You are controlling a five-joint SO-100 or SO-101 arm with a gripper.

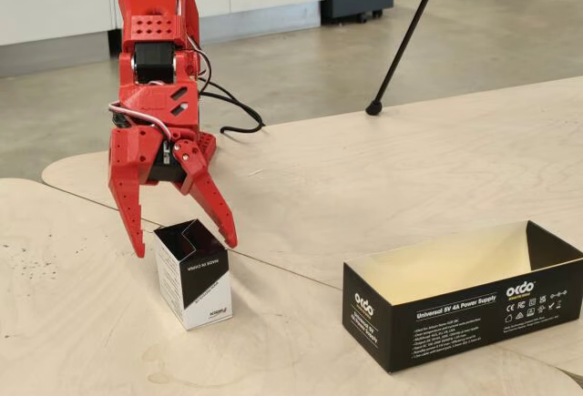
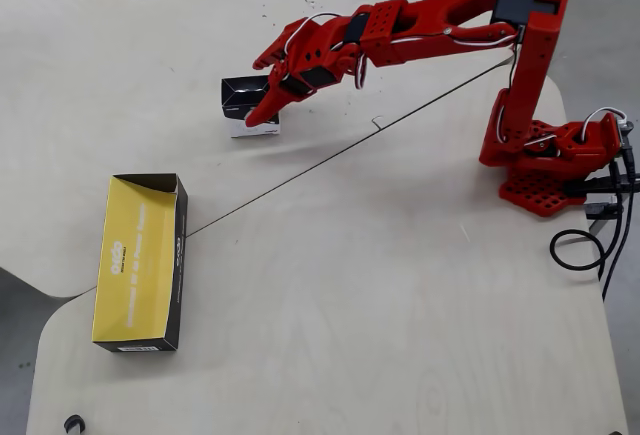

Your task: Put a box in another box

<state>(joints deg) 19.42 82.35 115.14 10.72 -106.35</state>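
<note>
1. Fingers of our red gripper [image 1: 187, 248] stand wide apart, one on each side of the small box [image 1: 192, 274]. We see this on the left of the fixed view. They hold nothing yet. We think we keep them apart like this so the small box can fit between them.

2. Our small box stands upright on the wooden table [image 1: 364, 168], with its open top up. One finger looks very near its top edge, but we cannot tell if it touches.

3. Our arm [image 2: 440, 20] reaches far out from its base [image 2: 550, 170] in the overhead view, because the small box [image 2: 248, 107] sits far from that base.

4. On the right of the fixed view lies the long box [image 1: 465, 309], well apart from the small one. Its open side faces up and we see nothing inside. We think it waits like this so the small box can drop in from above.

5. We judge the next job is to go lower and squeeze. If we squeeze too hard, the thin open top may bend.
</note>
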